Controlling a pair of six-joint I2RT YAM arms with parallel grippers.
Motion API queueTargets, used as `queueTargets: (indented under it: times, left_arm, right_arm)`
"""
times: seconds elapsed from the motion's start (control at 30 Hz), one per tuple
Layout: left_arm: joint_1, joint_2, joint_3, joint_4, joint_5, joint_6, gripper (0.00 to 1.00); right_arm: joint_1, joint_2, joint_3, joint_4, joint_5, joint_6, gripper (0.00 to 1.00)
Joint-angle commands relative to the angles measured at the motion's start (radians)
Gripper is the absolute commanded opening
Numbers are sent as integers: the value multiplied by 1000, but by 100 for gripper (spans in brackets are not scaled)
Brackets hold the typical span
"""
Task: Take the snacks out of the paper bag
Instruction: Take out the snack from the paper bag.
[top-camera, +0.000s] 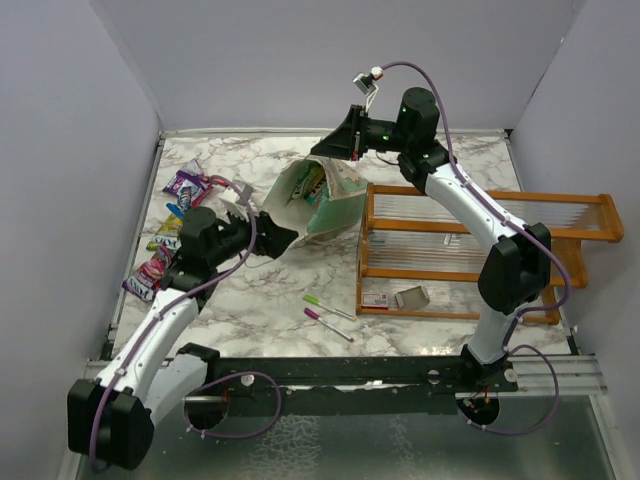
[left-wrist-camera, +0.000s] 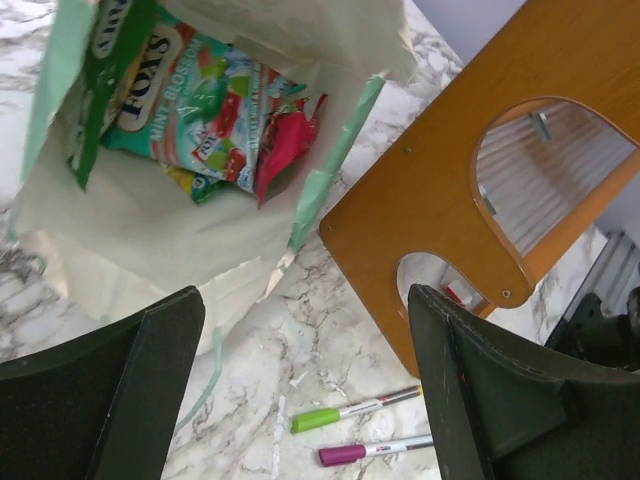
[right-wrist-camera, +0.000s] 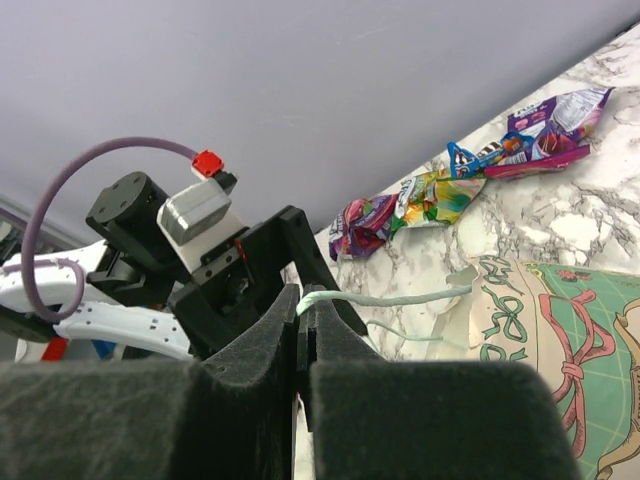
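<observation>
Our left claw (left-wrist-camera: 300, 350) stands spread wide with nothing between its fingers, aimed at the open mouth of the paper bag (left-wrist-camera: 130, 230), which is tipped toward it just ahead. Our right claw (right-wrist-camera: 303, 322) is pressed together on the bag's thin string handle (right-wrist-camera: 390, 298), pinching it from the far side.

Ahead of the left claw and a little to its left, inside the cream lining, we see the snacks (left-wrist-camera: 200, 110) not yet taken out. A mint-green Fox's packet lies on top, a red-pink one is tucked against its right edge, and a yellow-green one sits beneath. Other packets (top-camera: 186, 184) lie on the marble off to the left claw's left.

We judge these packets light, thin and crinkly, with slick foil faces that a pad could slide off; they should bend rather than break. The best hold looks like an edge pinch on the end nearest the claw, where the red-pink corner points toward us. That pinch should take one packet and none of the bag wall. The paper is flimsy and the string thin, so a hard tug could tear either. To the claw's right stands the wooden rack (left-wrist-camera: 450, 190), close enough to mind.
</observation>
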Motion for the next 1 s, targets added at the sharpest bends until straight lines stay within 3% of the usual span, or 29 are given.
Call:
queueTargets:
  times: [0.0,0.17,0.27,0.33,0.43,0.63,0.77,0.97]
  left_arm:
    - [-94,109,113,17,-58,171,84]
    - [-168,301,276,-89,-244,337,75]
    - [-175,402,341,-89,-321,393,67]
    - [-177,447,372,-72,-377,406,55]
    - [-199,500,386,-21,-419,467,48]
    - [-222,549,313,201,-494,538,51]
    - [-224,603,321,266,-589,564,56]
    - [-224,689,312,386,-613,586,60]
  right_arm:
    - [0,-39,-2,33,-1,3,1]
    - [0,-46,1,17,8,-9,1]
    - [0,-48,0,16,9,-12,1]
    - [0,-49,-1,22,7,-7,1]
    - [0,-49,5,18,6,-9,1]
    - [0,-48,6,21,2,-7,1]
    - [0,-49,7,23,4,-5,1]
    - [0,-48,10,17,7,-10,1]
